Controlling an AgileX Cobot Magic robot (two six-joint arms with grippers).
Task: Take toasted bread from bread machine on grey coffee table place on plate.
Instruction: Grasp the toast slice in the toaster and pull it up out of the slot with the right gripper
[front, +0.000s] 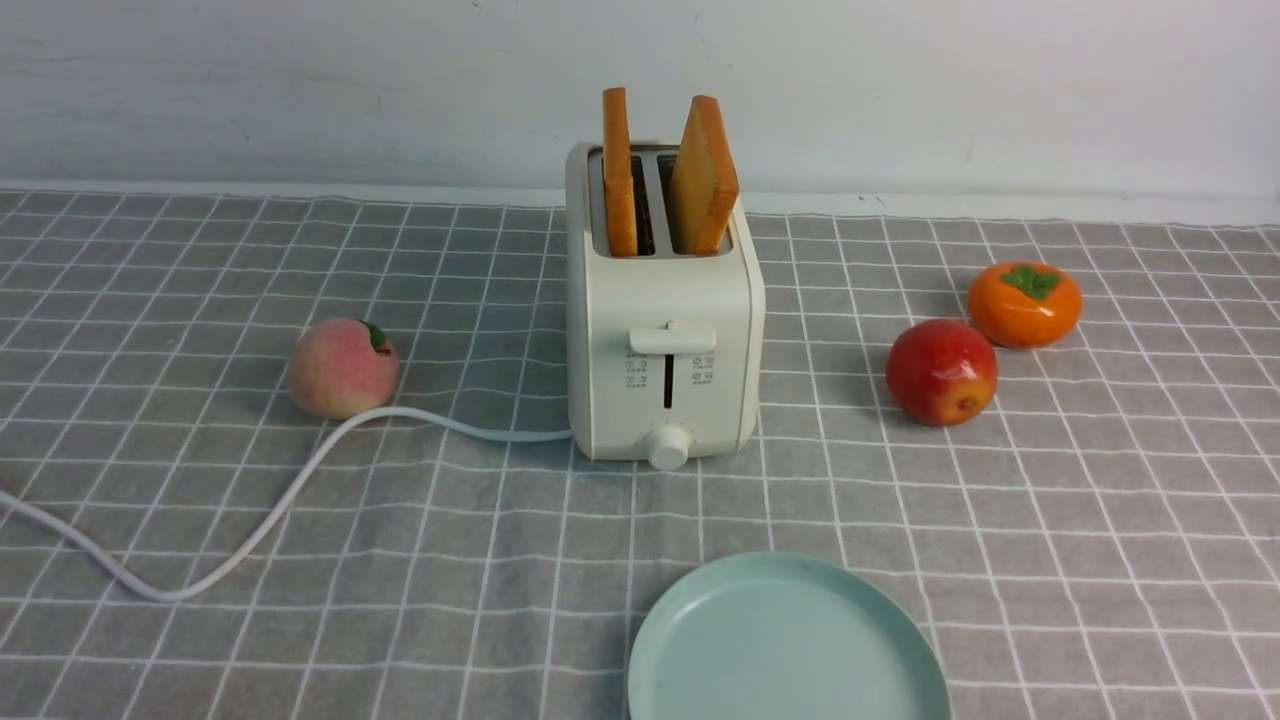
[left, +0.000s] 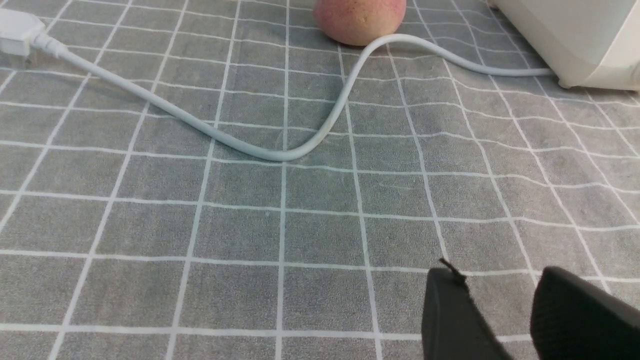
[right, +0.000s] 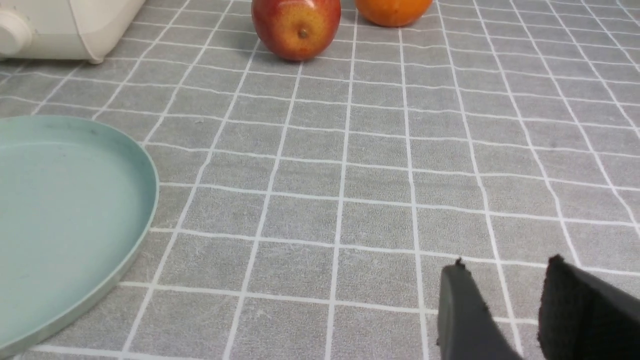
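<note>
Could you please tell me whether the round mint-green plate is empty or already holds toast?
Empty: the round pale mint-green plate shows only bare surface, and both golden toast slices stand in the cream-white toaster.

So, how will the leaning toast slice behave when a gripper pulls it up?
The leaning toast slice looks stiff and probably light, holding its shape above the toaster. It sits tilted, so it may wobble when gripped.

grey coffee table (front: 1050, 520): covered in matt woven cloth, lightly creased.
bread machine (front: 660, 330): smooth cream plastic; a soft sheen is seen.
toasted bread (front: 703, 180): matt, finely grained faces.
plate (front: 790, 640): smooth, faintly glossy; the material cannot be told.
cord (front: 250, 530): smooth white plastic sheath.
apple (front: 940, 372): glossy skin.
persimmon (front: 1024, 303): glossy skin.
peach (front: 342, 368): matt, velvety skin.
</note>
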